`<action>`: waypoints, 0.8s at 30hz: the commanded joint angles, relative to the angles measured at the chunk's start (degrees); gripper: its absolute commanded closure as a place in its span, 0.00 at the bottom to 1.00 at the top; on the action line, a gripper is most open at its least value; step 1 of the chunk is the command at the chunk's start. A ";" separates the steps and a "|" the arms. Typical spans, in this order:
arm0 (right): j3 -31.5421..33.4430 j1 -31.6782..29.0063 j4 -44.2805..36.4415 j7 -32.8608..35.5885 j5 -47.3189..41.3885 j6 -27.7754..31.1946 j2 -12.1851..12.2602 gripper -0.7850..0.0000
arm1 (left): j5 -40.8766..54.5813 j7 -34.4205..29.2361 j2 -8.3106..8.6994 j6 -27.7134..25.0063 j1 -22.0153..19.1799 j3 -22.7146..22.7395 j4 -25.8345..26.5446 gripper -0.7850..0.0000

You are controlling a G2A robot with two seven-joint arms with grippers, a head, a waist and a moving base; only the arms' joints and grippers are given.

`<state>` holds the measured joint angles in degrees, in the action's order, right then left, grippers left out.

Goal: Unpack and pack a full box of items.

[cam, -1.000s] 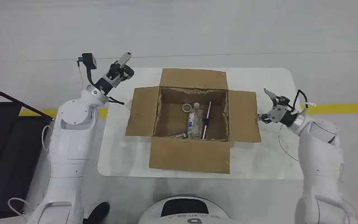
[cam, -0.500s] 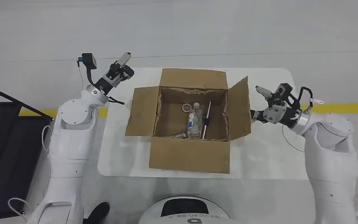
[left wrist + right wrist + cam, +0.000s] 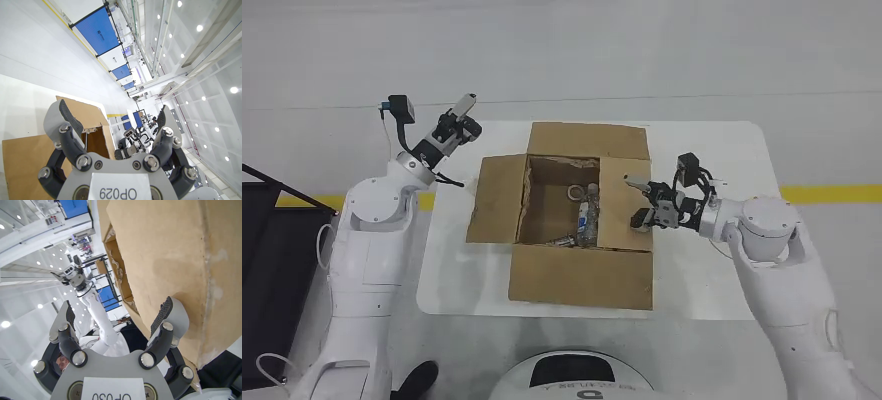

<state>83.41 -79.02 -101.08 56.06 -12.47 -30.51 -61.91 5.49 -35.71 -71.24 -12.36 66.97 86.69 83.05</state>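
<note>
From above, the cardboard box (image 3: 582, 275) sits mid-table (image 3: 722, 290), with three flaps lying open and its right flap (image 3: 625, 215) tilted in over the opening. A bottle (image 3: 586, 218) and a ring (image 3: 573, 193) lie inside. The right gripper (image 3: 637, 202) is at that flap, and the left gripper (image 3: 470, 112) hangs over the table's far left corner. The left wrist view shows its fingers (image 3: 70, 117) spread wide and holding nothing, the box beyond them. In the right wrist view, the fingers are spread, one pad (image 3: 162, 313) against the flap's outer face.
</note>
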 commanded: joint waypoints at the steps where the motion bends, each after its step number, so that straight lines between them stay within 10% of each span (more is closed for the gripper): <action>1: 0.31 0.61 0.51 4.44 -1.34 1.04 0.32 0.00 | 0.04 0.00 0.00 0.01 -0.01 0.00 -0.02 0.00; 14: 4.27 0.73 1.35 10.34 -4.16 3.43 1.16 0.00 | -13.25 10.89 1.04 2.17 2.70 4.01 -3.99 0.00; 24: 4.27 0.73 1.35 10.34 -4.16 3.43 1.16 0.00 | -32.60 27.14 0.92 1.82 0.91 -0.32 -21.01 0.00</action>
<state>87.68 -78.29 -99.73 66.39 -16.63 -27.09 -60.75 -23.90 -9.96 -70.27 -10.55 68.23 87.40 64.06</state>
